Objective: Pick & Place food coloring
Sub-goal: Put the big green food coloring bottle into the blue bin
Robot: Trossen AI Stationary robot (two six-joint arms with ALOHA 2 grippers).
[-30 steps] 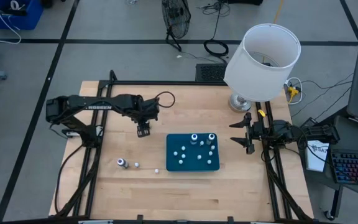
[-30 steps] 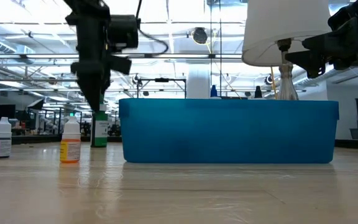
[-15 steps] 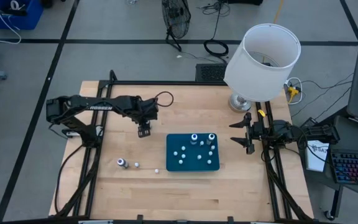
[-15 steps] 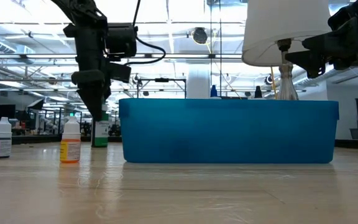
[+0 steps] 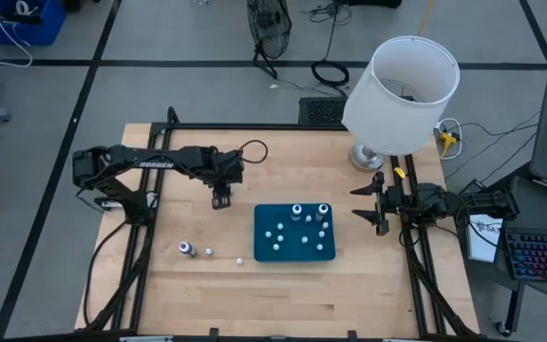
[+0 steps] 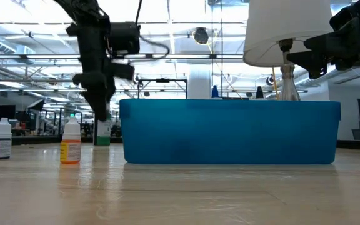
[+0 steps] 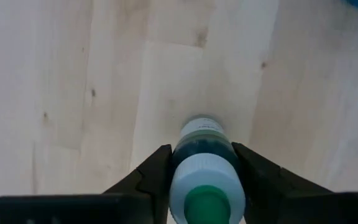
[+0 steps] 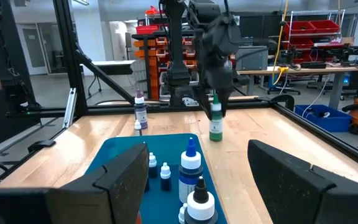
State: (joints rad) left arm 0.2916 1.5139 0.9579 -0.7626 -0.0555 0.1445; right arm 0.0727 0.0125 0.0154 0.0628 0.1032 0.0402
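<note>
The left gripper (image 7: 201, 180) pinches a green food coloring bottle (image 7: 205, 163) standing on the table (image 5: 207, 285), left of the teal tray (image 5: 266, 253); the right gripper (image 5: 376, 202) waits spread at right

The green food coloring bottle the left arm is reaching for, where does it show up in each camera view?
High view: hidden under the left gripper, left of the teal tray.
Low view: green bottle stands just left of the tray, below the gripper.
Left wrist view: bottle between the fingers, cap toward the camera.
Right wrist view: upright beyond the tray's far edge, under the left gripper.
Shared landmark: the teal tray.
</note>
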